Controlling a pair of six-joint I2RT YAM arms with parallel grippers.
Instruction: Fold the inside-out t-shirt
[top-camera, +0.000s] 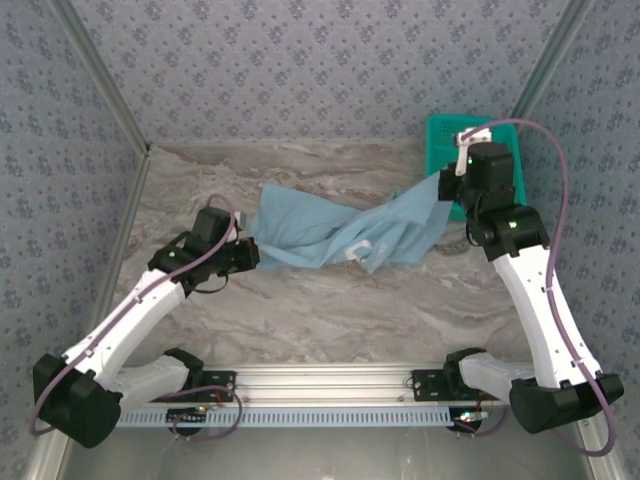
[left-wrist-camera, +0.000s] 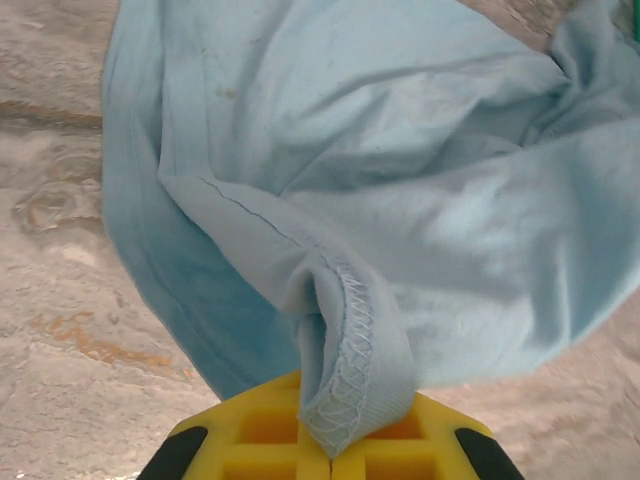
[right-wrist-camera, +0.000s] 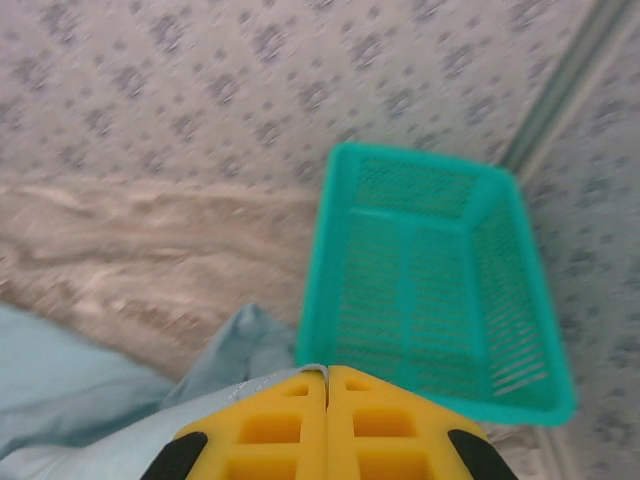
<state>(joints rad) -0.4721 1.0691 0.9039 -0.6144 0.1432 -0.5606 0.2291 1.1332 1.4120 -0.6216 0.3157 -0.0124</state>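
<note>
A light-blue cloth t-shirt (top-camera: 320, 235) is clamped in the tightly closed left gripper (left-wrist-camera: 331, 458) and right gripper (right-wrist-camera: 327, 385) above a marbled tabletop (top-camera: 330, 315), papered walls (top-camera: 320, 60) around.

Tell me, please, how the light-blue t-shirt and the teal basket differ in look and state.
The t-shirt is soft, crumpled light-blue cloth; the basket is rigid teal mesh. The t-shirt spans the middle of the table, pinched by the shut left tool and right tool; the basket sits empty in the far right corner, ungripped. Only the basket rests on the table.
</note>
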